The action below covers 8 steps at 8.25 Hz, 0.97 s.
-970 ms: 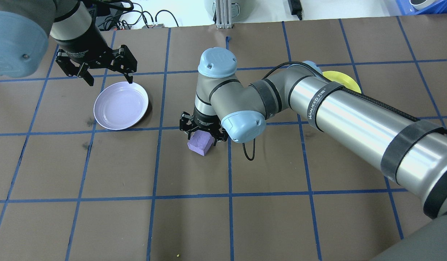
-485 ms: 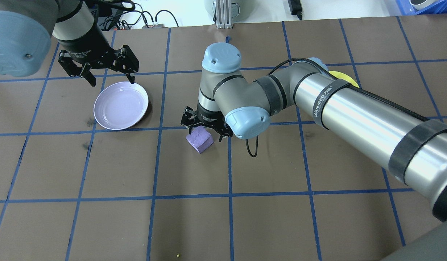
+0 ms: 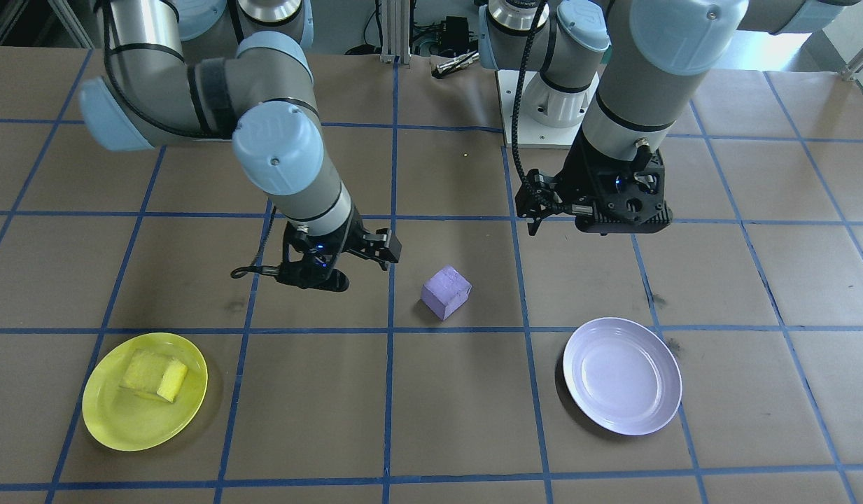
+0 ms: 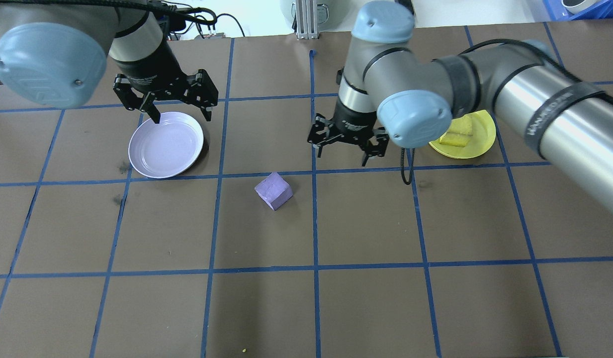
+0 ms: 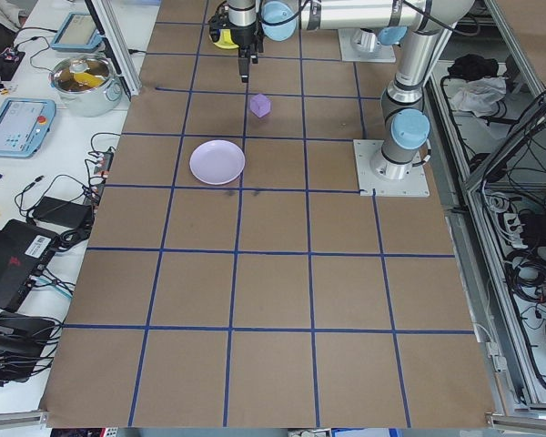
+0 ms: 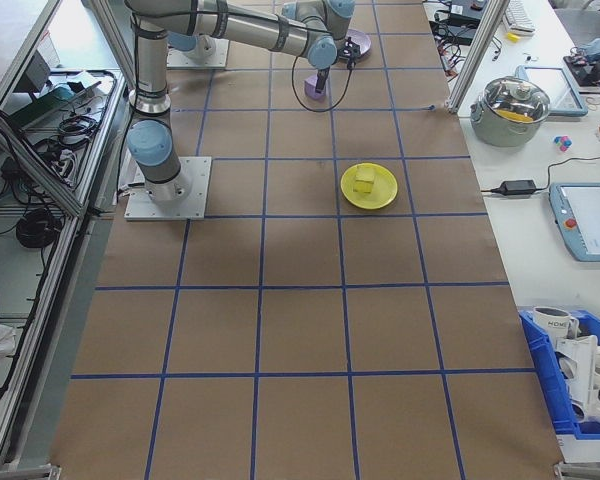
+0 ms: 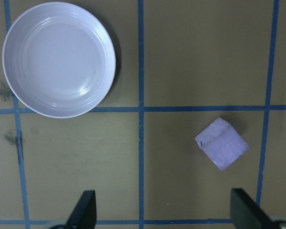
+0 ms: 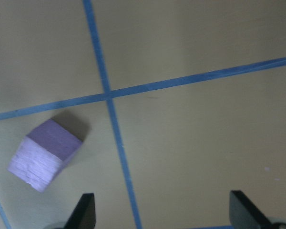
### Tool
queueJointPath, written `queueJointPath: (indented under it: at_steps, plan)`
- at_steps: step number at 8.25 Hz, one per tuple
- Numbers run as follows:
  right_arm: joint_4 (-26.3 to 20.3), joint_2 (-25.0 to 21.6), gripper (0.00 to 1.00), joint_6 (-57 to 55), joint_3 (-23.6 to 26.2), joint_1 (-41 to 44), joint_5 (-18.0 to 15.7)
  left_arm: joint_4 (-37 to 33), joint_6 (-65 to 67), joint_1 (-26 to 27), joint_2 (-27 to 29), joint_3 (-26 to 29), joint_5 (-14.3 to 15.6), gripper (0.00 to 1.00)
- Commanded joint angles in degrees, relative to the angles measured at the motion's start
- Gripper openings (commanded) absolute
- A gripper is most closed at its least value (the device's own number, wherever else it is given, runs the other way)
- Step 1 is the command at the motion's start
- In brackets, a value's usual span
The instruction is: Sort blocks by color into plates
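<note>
purple block [image 4: 273, 190] sits alone on the bench [image 4: 336, 298], between both plates. left fingers [image 4: 176, 114] spread, empty, over the bench between the lavender plate [image 4: 165, 144] and the purple block; right fingers [image 4: 342, 150] spread, empty. yellow block [image 3: 157, 374] in yellow plate [image 3: 116, 420]. block lies cornerwise, so i'd turn to pinch flat faces; rough matte foam, squeeze lightly.

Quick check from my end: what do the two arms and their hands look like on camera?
Both arms are silver-grey tubes with pale blue joint caps. The right arm wears black strap bands, white lettering and a black cable looping to the wrist. The left hand and right hand are black two-finger units; small blue lights glow on both.
</note>
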<state>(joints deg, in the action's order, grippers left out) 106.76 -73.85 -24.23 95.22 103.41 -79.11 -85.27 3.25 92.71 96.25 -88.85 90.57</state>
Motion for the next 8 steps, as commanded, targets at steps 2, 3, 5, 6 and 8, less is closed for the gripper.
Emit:
queueJointPath:
  at_steps: [2,3,5,6,8]
  plan:
    - [-12.44,-11.73,1.00,12.88,-0.03,-10.22,-11.92,0.01,12.99,6.16,2.26,-2.01,-1.18,1.00]
    - [-12.80,-14.11,1.00,13.07,-0.12,-11.72,-12.11,0.80,16.84,6.25,2.97,-3.59,-1.18,1.00]
    - [-12.72,-17.55,1.00,13.07,-0.30,-12.26,-12.55,1.51,29.29,6.52,5.60,-4.14,-3.88,1.00]
    - [-12.63,-18.95,1.00,13.07,-0.30,-12.26,-12.56,1.51,34.32,6.52,6.57,-4.14,-9.91,1.00]
    - [-12.02,-19.41,1.00,12.63,-0.03,-12.00,-11.51,2.64,33.67,6.60,9.99,-4.22,-10.50,1.00]
